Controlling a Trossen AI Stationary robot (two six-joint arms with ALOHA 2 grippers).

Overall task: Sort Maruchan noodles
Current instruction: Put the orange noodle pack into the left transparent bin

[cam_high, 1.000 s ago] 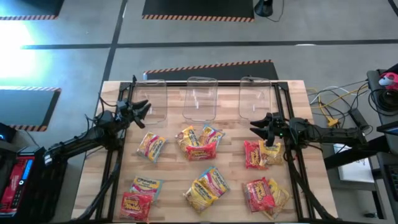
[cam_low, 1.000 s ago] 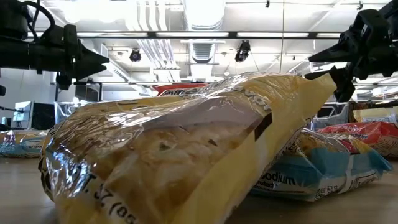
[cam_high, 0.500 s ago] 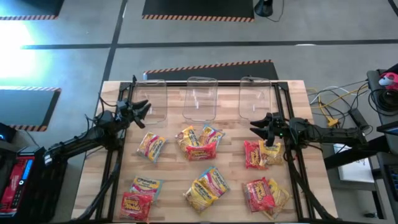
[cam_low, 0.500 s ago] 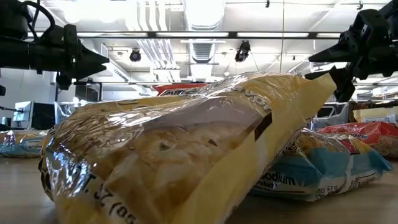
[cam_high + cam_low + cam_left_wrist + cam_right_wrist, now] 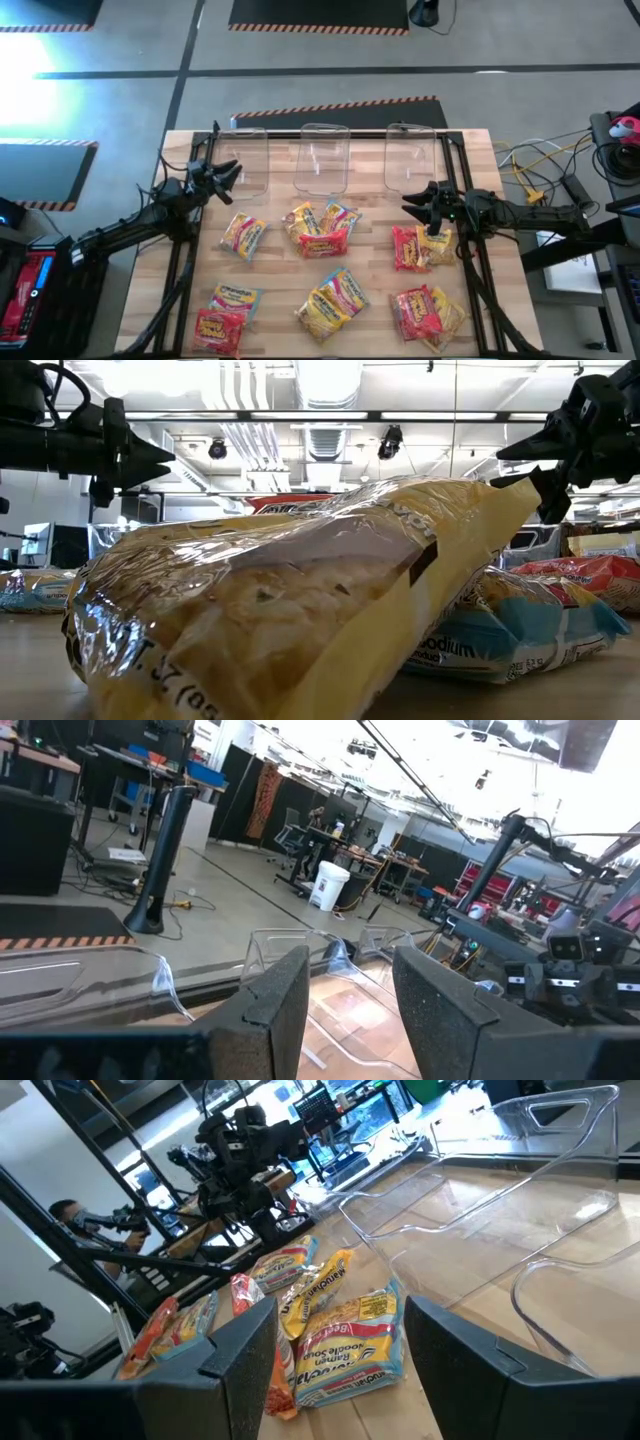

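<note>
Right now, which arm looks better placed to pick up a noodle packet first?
Probably the right. Its open pincer hovers just above the red and yellow packets on the right side. The left pincer sits near the left clear bin, farther from any packet.

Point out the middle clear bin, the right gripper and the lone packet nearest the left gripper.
middle clear bin (image 5: 322, 158), high view, its clear floor.
right gripper (image 5: 410, 204), high view, between its fingertips.
lone packet (image 5: 241, 235), high view, its centre.

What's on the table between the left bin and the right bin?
The middle clear bin stands between the left bin and right bin, seen in the high view.
</note>
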